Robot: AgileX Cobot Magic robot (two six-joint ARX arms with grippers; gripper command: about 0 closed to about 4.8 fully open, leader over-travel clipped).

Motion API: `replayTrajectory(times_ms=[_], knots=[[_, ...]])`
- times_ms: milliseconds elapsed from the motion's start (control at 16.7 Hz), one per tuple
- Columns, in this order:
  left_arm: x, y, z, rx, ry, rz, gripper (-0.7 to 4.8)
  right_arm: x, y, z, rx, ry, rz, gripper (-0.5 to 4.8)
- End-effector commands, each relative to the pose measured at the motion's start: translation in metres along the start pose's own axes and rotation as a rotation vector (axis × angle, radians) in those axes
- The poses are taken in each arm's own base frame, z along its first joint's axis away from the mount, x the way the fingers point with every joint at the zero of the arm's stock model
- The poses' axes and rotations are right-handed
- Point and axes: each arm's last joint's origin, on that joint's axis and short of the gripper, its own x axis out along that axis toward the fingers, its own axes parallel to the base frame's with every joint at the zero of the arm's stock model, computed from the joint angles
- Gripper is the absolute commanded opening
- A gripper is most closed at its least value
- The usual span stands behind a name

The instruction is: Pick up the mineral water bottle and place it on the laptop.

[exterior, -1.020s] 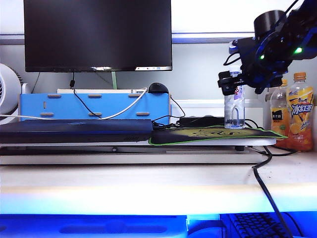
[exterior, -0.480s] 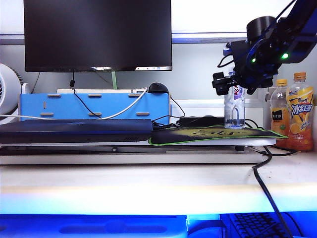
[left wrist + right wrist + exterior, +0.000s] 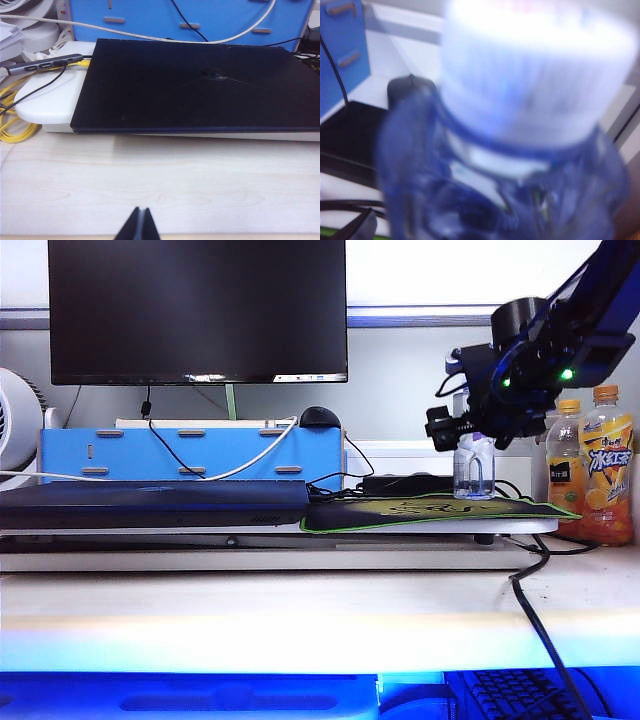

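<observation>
The mineral water bottle [image 3: 473, 472] stands upright on the mouse pad [image 3: 430, 510], right of centre in the exterior view. My right gripper [image 3: 462, 425] has come down over its upper half and hides the cap and label there; its jaws stand open around the bottle. The right wrist view is filled by the blurred white cap [image 3: 535, 90] and clear shoulder. The laptop [image 3: 150, 502] lies closed on a white stand at the left, and its dark lid [image 3: 200, 85] shows in the upper half of the left wrist view. My left gripper [image 3: 141, 222] is shut and empty over the wooden table in front of the laptop.
Two orange-capped juice bottles [image 3: 605, 475] stand just right of the water bottle. A big monitor [image 3: 197, 310], a blue box [image 3: 190, 452] and a black mouse [image 3: 319, 418] sit behind. A black cable [image 3: 540, 630] crosses the table front. Yellow cable [image 3: 12, 125] lies beside the laptop stand.
My right gripper has sunk and shifted slightly left, from beside the bottle's top to around its upper half. The bottle has not moved. The left arm is still.
</observation>
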Motion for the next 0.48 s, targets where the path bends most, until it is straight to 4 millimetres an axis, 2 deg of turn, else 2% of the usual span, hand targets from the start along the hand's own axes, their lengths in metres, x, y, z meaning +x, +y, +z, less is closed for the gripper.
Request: replayTrajectory(times_ms=[60, 240, 300, 480], knots=[[-0.0003, -0.0002, 0.0014, 0.002, -0.011, -0.003, -0.02, 0.0008, -0.0061, 0.0028, 0.001, -0.022, -0.033, 4.79], [-0.0003, -0.0002, 0.0014, 0.002, -0.011, -0.003, -0.02, 0.0009, -0.008, 0.0051, -0.017, -0.047, -0.041, 4.79], [-0.0003, -0.0002, 0.0014, 0.002, -0.011, -0.003, -0.02, 0.0008, -0.0082, 0.0064, -0.016, -0.06, -0.043, 3.85], [-0.0003, -0.0002, 0.0014, 0.002, -0.011, -0.003, -0.02, 0.0007, -0.0082, 0.0073, -0.015, -0.071, -0.039, 2.0]])
